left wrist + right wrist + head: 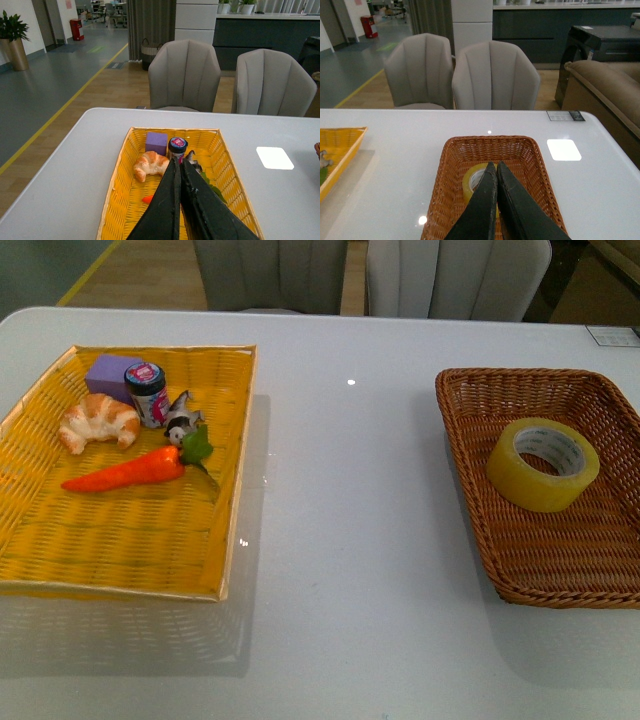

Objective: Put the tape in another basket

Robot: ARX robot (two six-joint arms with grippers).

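The tape is a yellowish roll with a white printed core, lying in the brown wicker basket on the table's right side. In the right wrist view the tape shows partly behind my right gripper, which is held shut back from the basket with nothing in it. My left gripper is shut and empty back from the flat yellow woven tray. Neither arm shows in the front view.
The yellow tray on the left holds a croissant, a purple block, a small jar, a small figurine and a toy carrot. Two grey chairs stand behind the white table.
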